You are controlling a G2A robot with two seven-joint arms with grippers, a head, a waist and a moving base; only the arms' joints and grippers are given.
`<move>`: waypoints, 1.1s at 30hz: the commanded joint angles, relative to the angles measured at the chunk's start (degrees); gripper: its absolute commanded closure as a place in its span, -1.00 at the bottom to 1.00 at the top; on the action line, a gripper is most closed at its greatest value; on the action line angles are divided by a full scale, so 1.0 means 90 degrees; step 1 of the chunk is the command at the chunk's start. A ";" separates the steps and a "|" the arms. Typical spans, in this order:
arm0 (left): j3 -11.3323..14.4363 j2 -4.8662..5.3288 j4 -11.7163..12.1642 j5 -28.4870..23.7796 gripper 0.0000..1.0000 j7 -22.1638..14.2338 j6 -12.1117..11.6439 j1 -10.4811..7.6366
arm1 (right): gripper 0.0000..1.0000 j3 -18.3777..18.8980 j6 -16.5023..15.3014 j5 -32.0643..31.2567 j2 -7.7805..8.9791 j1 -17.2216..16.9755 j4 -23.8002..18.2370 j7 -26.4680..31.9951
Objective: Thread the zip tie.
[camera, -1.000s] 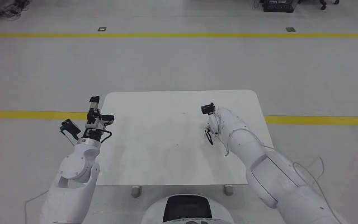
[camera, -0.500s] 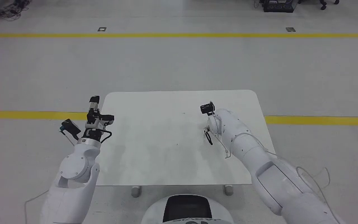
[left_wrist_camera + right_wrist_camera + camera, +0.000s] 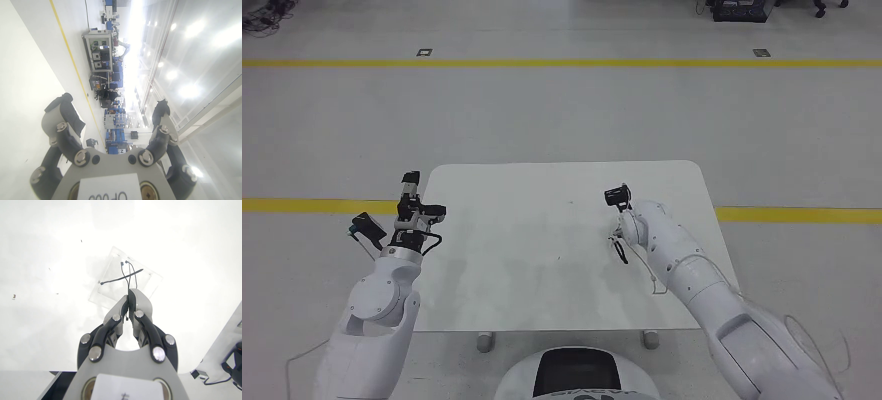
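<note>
The right gripper (image 3: 129, 292) hangs above the table (image 3: 542, 200), near its right side, with its jaws pressed together on a zip tie (image 3: 126, 281). The thin black strap runs out past the fingertips, over a clear tray (image 3: 153, 285) lying flat on the table. A second fine strand sits close beside it, and it cannot be told whether that one is pinched too. A small dark piece hangs in the gap behind the pads, probably the end of a tie. The pinch falls partway along the strap rather than at its tip. That leaves free length ahead of the fingers, which suits feeding a tail into a head. Another loose tie (image 3: 121, 278) lies slantwise across the tray floor, with its square head at 1 end and a tapered tail at the other. The tray is a square, transparent, glossy slab with a raised rim, likely there to keep the light ties gathered in one spot. The ties look like slim, springy plastic, bowed rather than straight. The fingers have ribbed dark pads on pale shells, a good surface for so narrow a strap. The left gripper (image 3: 112, 100) sits at the table's left edge (image 3: 432, 215), pointing level into the room, its jaws wide apart and holding nothing. It appears parked, ready to take the other end.
</note>
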 commanded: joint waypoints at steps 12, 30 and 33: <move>0.0000 0.0000 0.0000 0.0000 -1.00 0.0000 0.0000 0.0000 | 1.00 0.0119 -0.0244 -0.0025 0.0011 -0.0054 0.0055 -0.0178; 0.0000 0.0000 0.0000 0.0000 -1.00 0.0000 0.0000 0.0000 | 0.92 -0.0272 -0.0380 0.0302 -0.0385 0.0613 0.1450 -0.0673; 0.0000 0.0000 0.0000 0.0000 -1.00 0.0000 0.0000 0.0000 | 0.88 -0.0322 -0.0369 0.0310 -0.0440 0.0698 0.1616 -0.0691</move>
